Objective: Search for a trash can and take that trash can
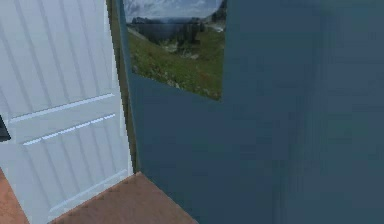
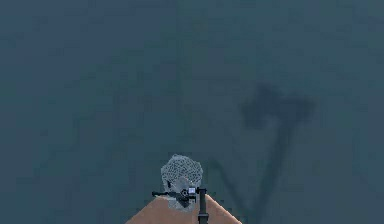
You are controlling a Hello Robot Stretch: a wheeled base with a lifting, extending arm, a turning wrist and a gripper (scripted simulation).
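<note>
White door (image 1: 60, 110) cut off at our forward view's left and top, landscape picture (image 1: 176, 45) cropped above, grey meshed blob (image 2: 181, 168) at the gripper (image 2: 178, 193) — held or not, we cannot tell.

Wall (image 1: 250, 150): blue paint noted, matt, smooth.
Door (image 1: 60, 110): white, panelled, smooth painted finish recorded.
Floor (image 1: 130, 205): reddish-brown, wood-like, matt.
Picture (image 1: 175, 45): flat printed landscape, matt.
Grey rounded thing (image 2: 182, 172): open wire-like mesh seen.
Arm (image 2: 206, 212): dark, matt, smooth.
</note>
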